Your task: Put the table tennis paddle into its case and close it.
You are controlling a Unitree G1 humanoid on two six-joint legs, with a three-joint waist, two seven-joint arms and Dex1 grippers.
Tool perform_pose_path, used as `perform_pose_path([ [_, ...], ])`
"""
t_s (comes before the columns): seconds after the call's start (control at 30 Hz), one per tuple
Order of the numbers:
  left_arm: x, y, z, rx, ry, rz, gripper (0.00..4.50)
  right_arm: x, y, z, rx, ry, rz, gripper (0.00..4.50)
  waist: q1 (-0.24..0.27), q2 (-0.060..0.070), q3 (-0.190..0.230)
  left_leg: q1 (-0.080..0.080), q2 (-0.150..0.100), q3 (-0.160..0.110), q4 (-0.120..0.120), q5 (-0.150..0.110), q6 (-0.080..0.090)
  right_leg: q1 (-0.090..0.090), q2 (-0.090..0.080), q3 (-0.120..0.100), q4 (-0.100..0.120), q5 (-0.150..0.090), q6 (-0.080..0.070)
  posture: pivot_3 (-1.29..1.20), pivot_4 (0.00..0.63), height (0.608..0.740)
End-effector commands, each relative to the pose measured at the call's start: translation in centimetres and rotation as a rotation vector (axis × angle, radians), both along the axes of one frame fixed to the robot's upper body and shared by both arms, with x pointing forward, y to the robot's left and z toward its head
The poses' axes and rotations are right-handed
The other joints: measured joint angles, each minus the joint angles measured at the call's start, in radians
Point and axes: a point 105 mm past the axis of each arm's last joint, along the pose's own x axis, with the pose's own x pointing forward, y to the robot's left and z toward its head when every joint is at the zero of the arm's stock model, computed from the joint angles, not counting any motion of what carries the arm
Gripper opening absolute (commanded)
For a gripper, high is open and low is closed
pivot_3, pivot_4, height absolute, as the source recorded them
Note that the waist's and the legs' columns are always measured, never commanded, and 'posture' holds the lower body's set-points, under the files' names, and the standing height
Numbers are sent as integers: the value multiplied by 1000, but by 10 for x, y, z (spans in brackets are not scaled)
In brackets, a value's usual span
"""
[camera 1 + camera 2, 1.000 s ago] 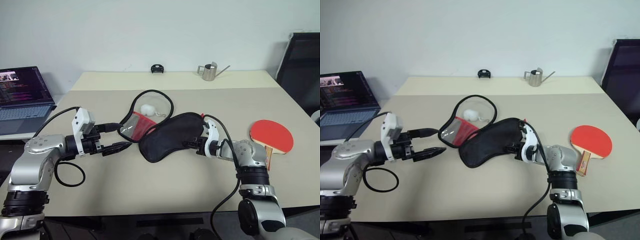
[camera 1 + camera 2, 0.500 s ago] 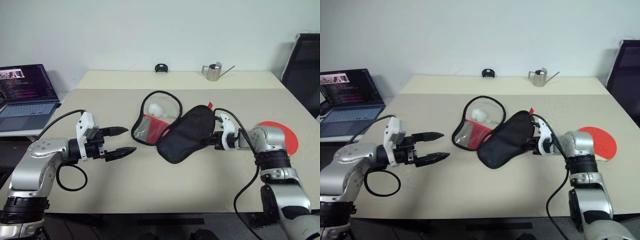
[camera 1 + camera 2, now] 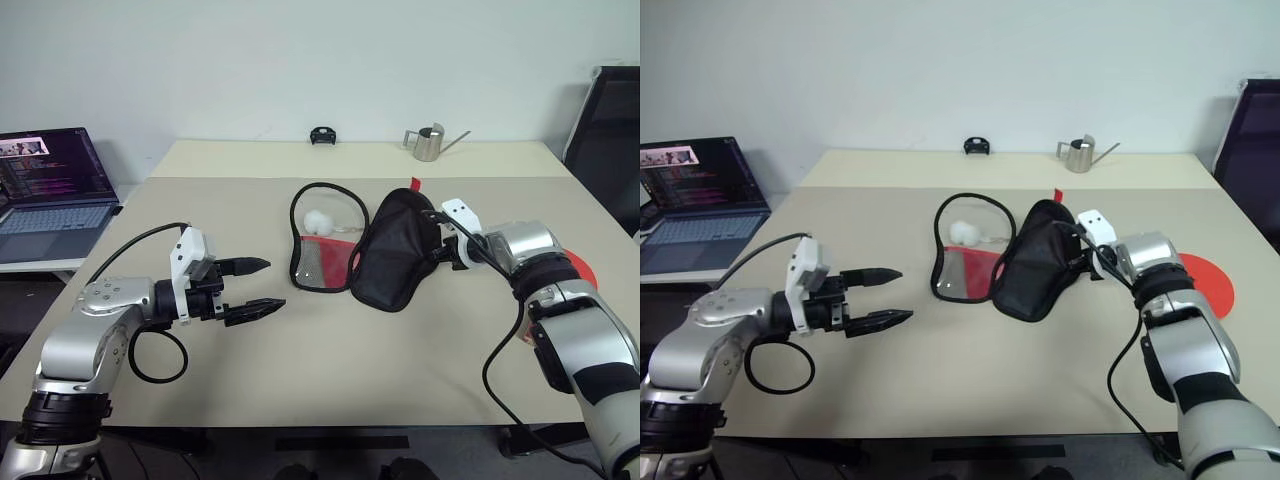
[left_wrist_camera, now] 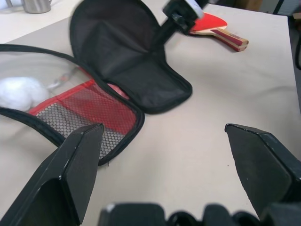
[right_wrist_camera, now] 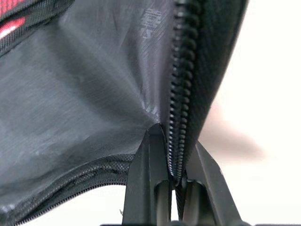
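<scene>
The case [image 3: 393, 258] lies open mid-table. Its black half is lifted and tilted up, with my right gripper [image 3: 438, 250] shut on that half's zipper edge [image 5: 178, 94]. The other half, red mesh with a clear window [image 3: 322, 263], lies flat with a white pompom [image 3: 318, 220] on it. My left gripper [image 3: 262, 287] is open, hovering left of the case with nothing between its fingers [image 4: 80, 160]. The table tennis paddle [image 4: 214, 26] lies on the table beyond my right arm, and only its red edge [image 3: 582, 270] shows past the forearm.
An open laptop [image 3: 50, 190] sits on a lower surface at the left. A metal watering can [image 3: 428, 142] and a small black object [image 3: 320, 136] stand at the table's far edge. A black chair [image 3: 605, 115] is at the right.
My right gripper has swung right and upward, drawing the case along and raising its black half from flat to tilted up. The left gripper stayed open and barely moved.
</scene>
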Motion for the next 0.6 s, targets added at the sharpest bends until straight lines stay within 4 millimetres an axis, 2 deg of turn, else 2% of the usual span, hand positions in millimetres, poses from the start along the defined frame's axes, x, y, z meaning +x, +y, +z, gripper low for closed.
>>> perform_pose_path([
  [0.03, -1, -5, 11, -5, -44, -22, 4500, 9, 8, 17, -46, -82, 49, 45, 0, 0, 0, 0, 0, 0, 0, 0, 0, 0, 0, 0, 0, 0, 0, 0, 150, 740],
  [0.17, -1, -7, 10, -7, -43, -25, 4500, 14, 16, 22, -63, -122, 69, 45, 0, 0, 0, 0, 0, 0, 0, 1, -1, 0, 0, 0, 0, 0, 0, 0, 150, 740],
  [0.27, -1, -8, 10, -7, -43, -24, 4500, 17, 21, 25, -80, -149, 79, 725, 0, 0, 0, 0, 0, 0, 0, 1, -2, 0, 0, 0, 0, 0, 0, 0, 150, 740],
  [0.43, 1, -9, 10, -8, -45, -25, 4500, 28, 17, 40, -176, -287, 45, 2417, 0, 0, 0, 0, 0, 0, 0, 1, -2, 0, 0, 0, 0, 0, 0, 0, 150, 740],
  [0.6, 2, -11, 10, -10, -48, -30, 4500, 37, 1, 69, -202, -430, -50, 2417, 0, 0, 0, -1, 0, 0, 0, 1, -3, 0, 0, 0, 0, 0, 0, 0, 150, 740],
])
